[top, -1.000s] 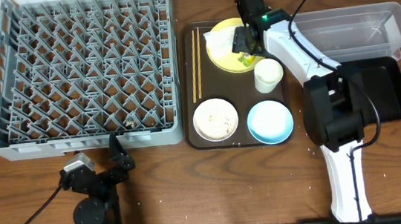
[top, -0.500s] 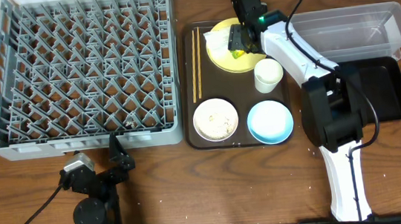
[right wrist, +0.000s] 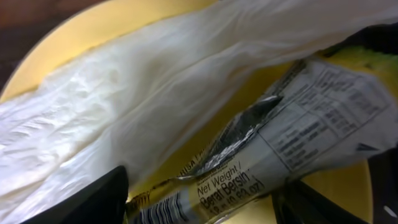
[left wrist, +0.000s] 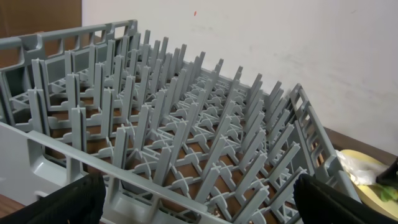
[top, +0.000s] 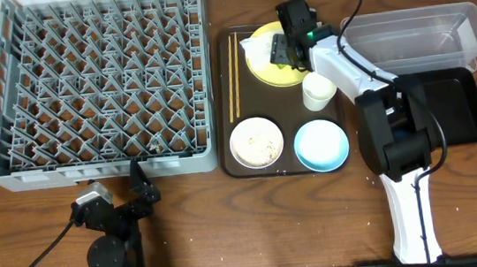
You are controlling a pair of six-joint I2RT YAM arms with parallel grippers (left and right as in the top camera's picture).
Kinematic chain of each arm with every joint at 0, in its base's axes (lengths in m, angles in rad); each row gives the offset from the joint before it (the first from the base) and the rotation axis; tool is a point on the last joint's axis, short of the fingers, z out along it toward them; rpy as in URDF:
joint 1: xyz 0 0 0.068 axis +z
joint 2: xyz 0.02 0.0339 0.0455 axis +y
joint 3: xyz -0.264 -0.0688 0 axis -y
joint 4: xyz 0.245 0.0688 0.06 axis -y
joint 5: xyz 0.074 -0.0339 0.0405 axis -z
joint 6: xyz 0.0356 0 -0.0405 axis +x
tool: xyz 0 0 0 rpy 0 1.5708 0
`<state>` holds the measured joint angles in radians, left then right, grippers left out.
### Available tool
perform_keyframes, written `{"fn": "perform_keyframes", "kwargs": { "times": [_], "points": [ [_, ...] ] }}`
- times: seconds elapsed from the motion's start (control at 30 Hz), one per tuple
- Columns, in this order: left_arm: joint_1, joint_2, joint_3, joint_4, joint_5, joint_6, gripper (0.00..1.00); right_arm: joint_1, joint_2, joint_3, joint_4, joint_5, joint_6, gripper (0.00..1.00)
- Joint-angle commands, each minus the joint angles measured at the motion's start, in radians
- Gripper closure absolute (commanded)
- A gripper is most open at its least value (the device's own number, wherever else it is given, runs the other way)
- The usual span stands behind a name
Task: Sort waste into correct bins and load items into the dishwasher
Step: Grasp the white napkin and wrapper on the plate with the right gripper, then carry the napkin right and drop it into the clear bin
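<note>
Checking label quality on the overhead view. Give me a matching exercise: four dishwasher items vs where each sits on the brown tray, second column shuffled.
Items:
1. yellow plate
2. white bowl
3. light blue bowl
4. chopsticks

Places on the brown tray, seen from overhead:
A. along the edge nearest the dish rack
B. lower right corner
C. top end, under the right pincer
D. lower left corner

Pairs: 1-C, 2-D, 3-B, 4-A

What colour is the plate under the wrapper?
The plate is yellow, clearest in the right wrist view.
</note>
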<state>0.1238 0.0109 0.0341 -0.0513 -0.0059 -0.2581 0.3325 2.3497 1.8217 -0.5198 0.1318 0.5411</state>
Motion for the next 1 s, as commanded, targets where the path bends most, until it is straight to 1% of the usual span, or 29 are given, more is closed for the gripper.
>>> {"fn": "perform_keyframes", "kwargs": {
  "times": [0.0,0.1,0.13,0.23,0.27,0.3,0.5,0.67,0.97],
  "points": [
    [0.004,-0.006,-0.030,-0.020,-0.006,0.013,0.02,0.010,0.009,-0.015,0.005,0.022,0.000,0.41],
    [0.004,-0.006,-0.030,-0.020,-0.006,0.013,0.02,0.009,0.009,-0.018,0.004,0.022,-0.002,0.58],
    [0.004,-0.006,-0.030,-0.020,-0.006,0.013,0.02,0.009,0.009,-0.018,0.004,0.022,-0.010,0.68],
    [0.004,-0.006,-0.030,-0.020,-0.006,0.013,0.02,0.009,0.009,-0.018,0.004,0.022,-0.030,0.89],
    [0.004,-0.006,-0.030,-0.020,-0.006,0.013,0.02,0.009,0.009,-0.017,0.004,0.021,-0.039,0.95],
    [0.004,-0.006,-0.030,-0.020,-0.006,0.013,0.02,0.009,0.008,-0.017,0.004,0.021,-0.048,0.99],
    [0.004,-0.006,-0.030,-0.020,-0.006,0.013,0.02,0.007,-0.049,-0.017,-0.022,0.021,-0.095,0.99],
    [0.004,-0.006,-0.030,-0.020,-0.006,0.013,0.02,0.007,-0.155,-0.017,-0.039,0.022,-0.138,0.99],
    [0.004,-0.006,-0.030,-0.020,-0.006,0.013,0.02,-0.022,-0.335,-0.017,-0.097,0.026,-0.128,0.99]
  ]
}}
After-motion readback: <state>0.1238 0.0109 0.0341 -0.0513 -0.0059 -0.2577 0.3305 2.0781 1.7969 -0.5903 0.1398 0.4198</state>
